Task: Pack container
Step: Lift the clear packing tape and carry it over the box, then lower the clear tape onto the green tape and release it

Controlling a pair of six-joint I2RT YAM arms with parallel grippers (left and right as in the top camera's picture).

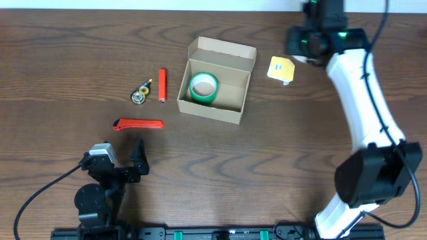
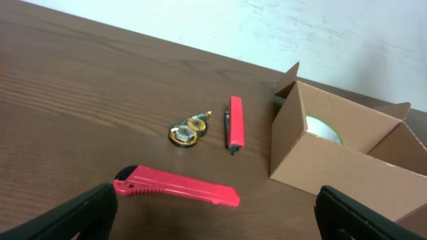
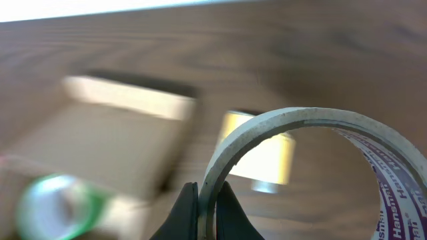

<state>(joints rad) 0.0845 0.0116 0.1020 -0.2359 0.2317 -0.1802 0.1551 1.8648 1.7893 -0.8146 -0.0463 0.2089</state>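
The container [image 1: 217, 80] is an open tan cardboard box at the table's middle, flap lid up at the back. A green tape roll [image 1: 203, 87] lies inside it. My right gripper [image 1: 308, 41] hovers to the box's back right. In the right wrist view its fingers [image 3: 208, 207] are shut on the wall of a whitish tape roll [image 3: 267, 130], with the box [image 3: 113, 127] blurred below left. My left gripper [image 1: 130, 163] is open and empty near the front edge. The box [image 2: 347, 160] shows at the right in the left wrist view.
A red box cutter [image 1: 138, 124] lies just ahead of my left gripper [image 2: 217, 223]. A red stapler [image 1: 162, 85] and a small tape dispenser [image 1: 140, 94] lie left of the box. A yellow item [image 1: 281, 69] lies right of the box.
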